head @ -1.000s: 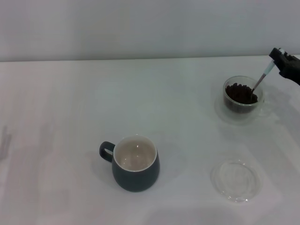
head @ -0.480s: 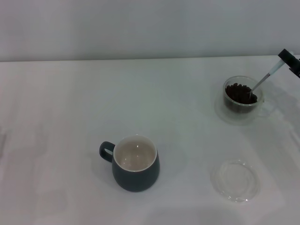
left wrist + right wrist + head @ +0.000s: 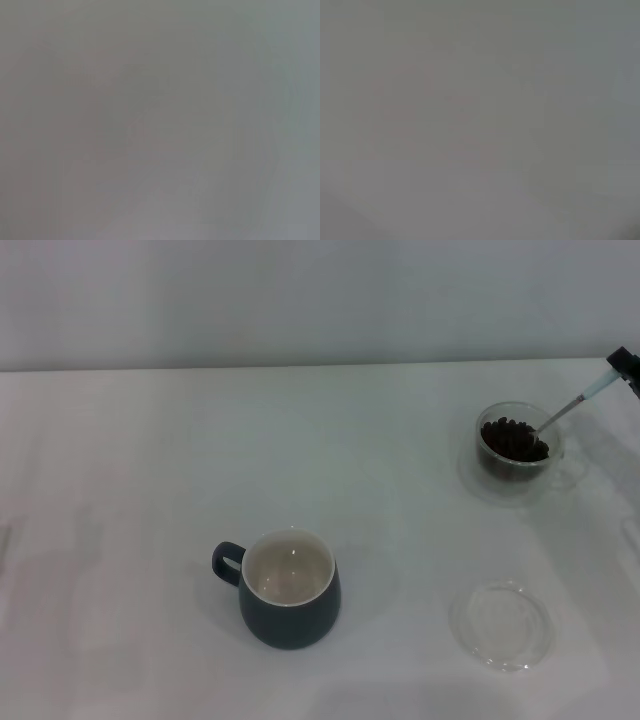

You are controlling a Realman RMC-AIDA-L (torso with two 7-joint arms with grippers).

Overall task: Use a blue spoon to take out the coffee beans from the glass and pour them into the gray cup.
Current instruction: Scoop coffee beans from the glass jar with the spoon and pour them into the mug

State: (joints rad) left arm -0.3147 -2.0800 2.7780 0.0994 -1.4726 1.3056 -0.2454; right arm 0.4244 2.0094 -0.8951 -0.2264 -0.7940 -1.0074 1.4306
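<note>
Nearest the robot, a flat clear shallow saucer (image 3: 503, 625) lies to the right of the squat dark blue-gray cup (image 3: 288, 588), whose cream inside is empty. Far to the right stands the small clear glass (image 3: 519, 453) heaped with dark coffee beans (image 3: 513, 439). The blue spoon (image 3: 570, 410) slants from the beans up and rightward to the right gripper (image 3: 625, 366) at the frame edge; I cannot tell its finger state. The left gripper is not in view.

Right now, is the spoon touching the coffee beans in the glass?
Touching. The head view shows the blue spoon slanting down over the rim of the glass, its metal end resting in the coffee beans.
</note>
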